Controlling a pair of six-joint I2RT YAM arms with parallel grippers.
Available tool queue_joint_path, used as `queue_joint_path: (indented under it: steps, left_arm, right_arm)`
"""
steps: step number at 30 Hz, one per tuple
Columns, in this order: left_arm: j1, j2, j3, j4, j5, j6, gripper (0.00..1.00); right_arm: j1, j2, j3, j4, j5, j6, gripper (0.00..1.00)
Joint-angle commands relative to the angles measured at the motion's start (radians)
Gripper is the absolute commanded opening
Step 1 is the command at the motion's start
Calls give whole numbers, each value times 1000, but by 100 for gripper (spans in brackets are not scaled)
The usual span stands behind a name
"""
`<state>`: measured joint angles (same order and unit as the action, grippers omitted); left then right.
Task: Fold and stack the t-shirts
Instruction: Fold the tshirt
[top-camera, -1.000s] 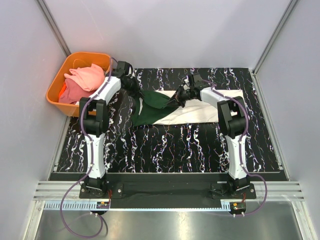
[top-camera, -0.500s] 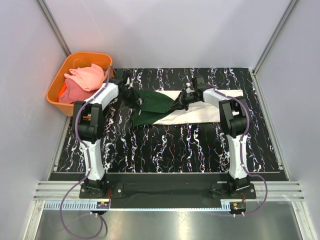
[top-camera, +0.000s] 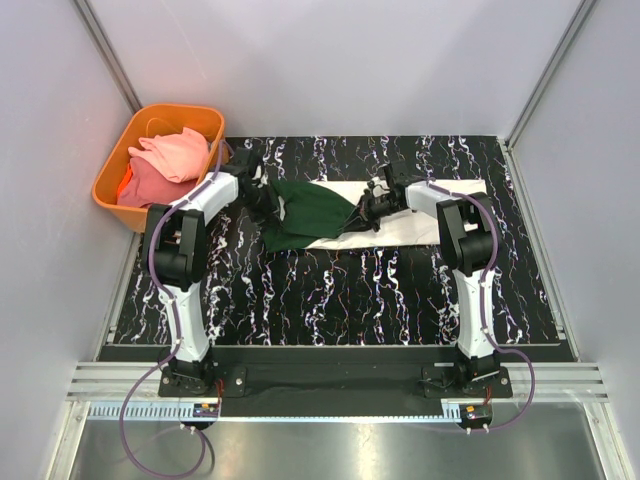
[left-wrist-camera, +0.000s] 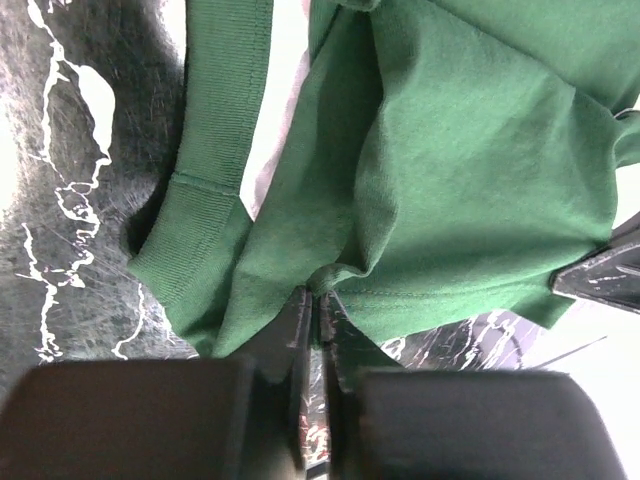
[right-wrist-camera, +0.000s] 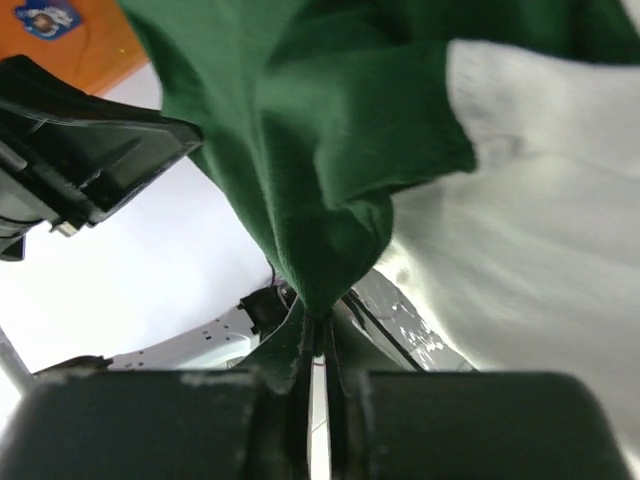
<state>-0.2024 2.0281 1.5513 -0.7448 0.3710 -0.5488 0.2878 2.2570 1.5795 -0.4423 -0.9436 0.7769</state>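
Observation:
The cream t-shirt with dark green sleeves (top-camera: 400, 225) lies across the far middle of the black marbled table (top-camera: 330, 290). Its green sleeve (top-camera: 315, 205) is folded over the cream body. My left gripper (top-camera: 268, 200) is shut on the sleeve's left edge; the left wrist view shows green cloth (left-wrist-camera: 440, 180) pinched at the fingertips (left-wrist-camera: 298, 305). My right gripper (top-camera: 368, 212) is shut on the sleeve's right edge; the right wrist view shows green cloth (right-wrist-camera: 320, 150) hanging from the fingertips (right-wrist-camera: 300, 330), with cream cloth (right-wrist-camera: 540, 230) beside it. Pink and coral t-shirts (top-camera: 165, 160) lie in the orange bin.
An orange bin (top-camera: 112, 165) stands off the table's far left corner, beside the left arm. Grey walls close in the back and both sides. The arm bases sit at the near edge.
Both grippers have moved nearer and lower with the green sleeve, laying it flatter over the cream body.

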Motion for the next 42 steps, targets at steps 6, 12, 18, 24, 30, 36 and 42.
queue_joint_path:
  steps: [6,12,18,24,30,36,42]
  left_arm:
    - [6,-57,71,5,-72,85,52]
    - [6,-2,130,15,-31,98,61]
    - [6,95,226,15,-26,108,61]
    - [4,168,268,16,-21,93,57]
    - [4,221,309,16,-26,89,52]
    - [6,267,346,19,-1,72,48]
    - [5,282,348,30,16,58,43]
  right_arm:
    - [-7,-40,63,-186,98,-177,34]
    - [-10,-30,161,-268,144,-222,53]
    - [-16,18,250,-286,201,-212,55]
    - [-30,58,326,-309,298,-205,55]
    - [-38,105,381,-331,319,-206,47]
    - [-38,150,436,-335,318,-211,40]
    - [-38,177,479,-337,310,-194,38]
